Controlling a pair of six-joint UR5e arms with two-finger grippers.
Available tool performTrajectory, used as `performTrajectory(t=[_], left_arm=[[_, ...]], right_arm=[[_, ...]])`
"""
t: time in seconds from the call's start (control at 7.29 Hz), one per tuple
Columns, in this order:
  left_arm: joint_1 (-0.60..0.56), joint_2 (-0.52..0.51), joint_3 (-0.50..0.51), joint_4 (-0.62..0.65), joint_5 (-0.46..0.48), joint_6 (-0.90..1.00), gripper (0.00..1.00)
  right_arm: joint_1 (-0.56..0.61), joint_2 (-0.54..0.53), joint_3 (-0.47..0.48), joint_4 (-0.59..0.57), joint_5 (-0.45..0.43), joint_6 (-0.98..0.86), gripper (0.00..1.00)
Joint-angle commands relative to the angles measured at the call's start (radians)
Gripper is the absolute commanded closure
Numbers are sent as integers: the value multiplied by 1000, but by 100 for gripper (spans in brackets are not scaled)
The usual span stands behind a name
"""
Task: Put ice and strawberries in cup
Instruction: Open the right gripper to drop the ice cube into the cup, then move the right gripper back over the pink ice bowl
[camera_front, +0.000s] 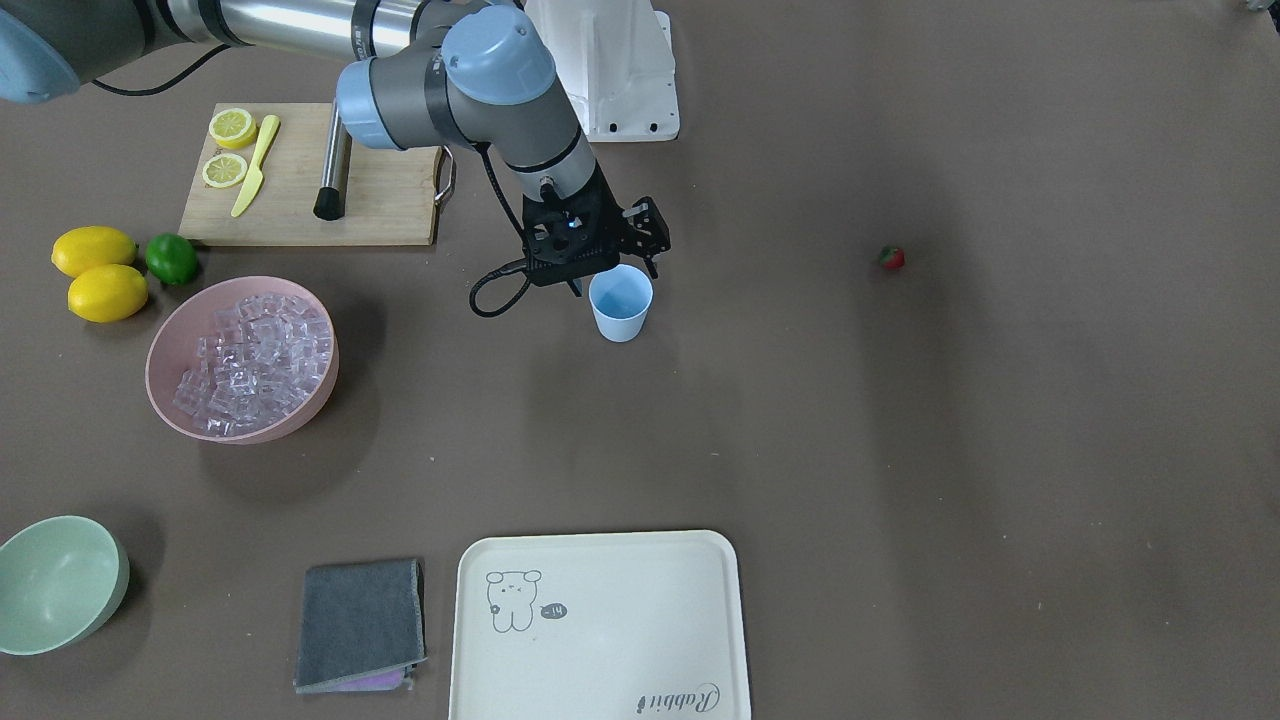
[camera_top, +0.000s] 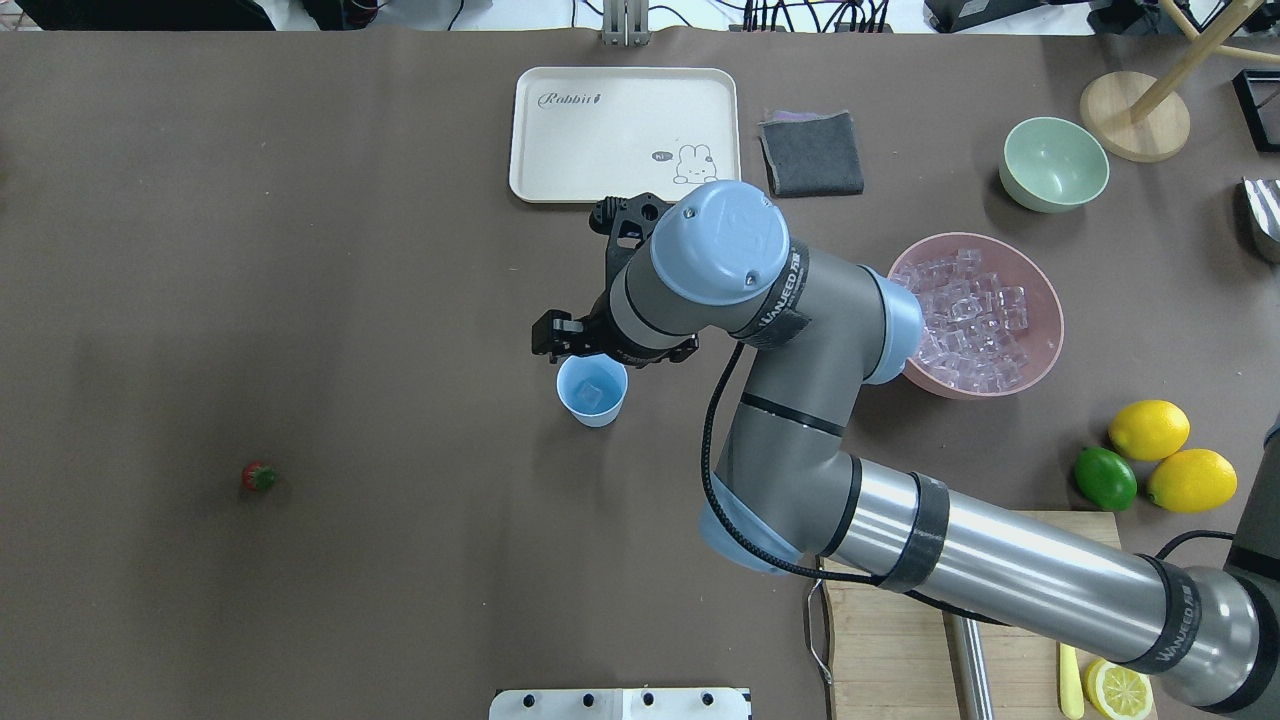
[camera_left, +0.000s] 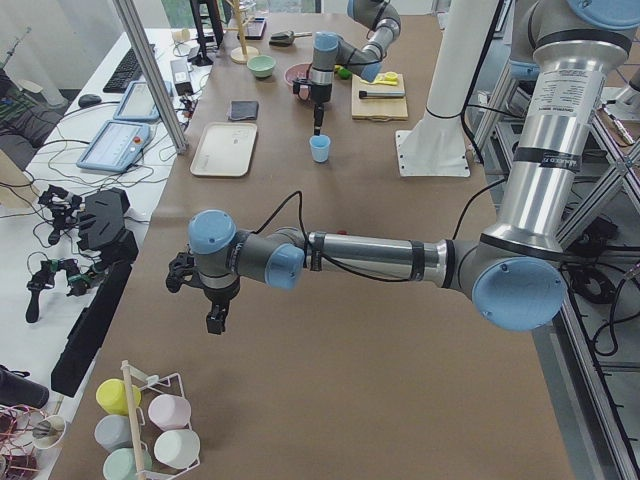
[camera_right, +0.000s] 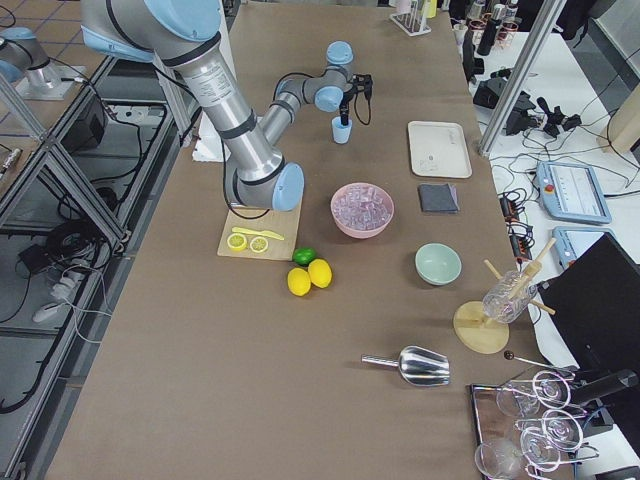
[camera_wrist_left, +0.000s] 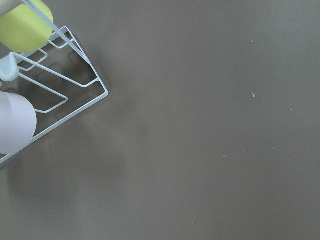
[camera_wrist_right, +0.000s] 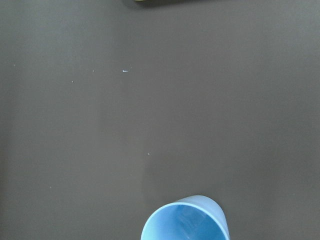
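The right hand (camera_front: 610, 266) hangs over the far rim of the cup (camera_top: 592, 391), fingers pointing down. The pictures do not settle how far its fingers are spread, and nothing shows between them. The cup stands upright near the middle of the surface (camera_top: 400, 300), and the overhead view shows what looks like one clear cube lying in its bottom. The rest of the ice (camera_top: 965, 315) is heaped in the pink bowl (camera_top: 1042, 352), well off to the right of the cup. The strawberry (camera_top: 259, 477) lies alone on bare surface far to the left of the cup and a little nearer the robot, so the right hand would have to cross past the cup to reach it. It seems to lie on its side with the green cap turned toward the cup, so its long axis runs roughly left to right, though it is very small. The left hand (camera_left: 214, 318) hovers out beyond the strawberry at the left end, near a rack of cups (camera_wrist_left: 30, 100). Whether it is open cannot be told. By position the left arm looks the better placed for the strawberry, coming in toward the middle.
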Motion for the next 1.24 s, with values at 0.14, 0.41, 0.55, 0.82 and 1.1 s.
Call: performTrajectory(t=[0.14,0.41,0.55,0.82,1.1], left_arm=[[0,-5,-11,2,0,-2,2],[0,-5,-11,2,0,-4,2],[0,-5,-8,0,0,-2,2],[0,-5,-9,0,0,-2,2],[0,-13,-8,2,0,-2,2]], right_arm=[[150,-56,47,-13,183,-42,5],[239,-168,103,-44,245,-119,6],[267,-195,123,-115,260,-201,6],[294,-219,205,-305,262,-256,8],[330,-351,311,-323,257,-163,12]])
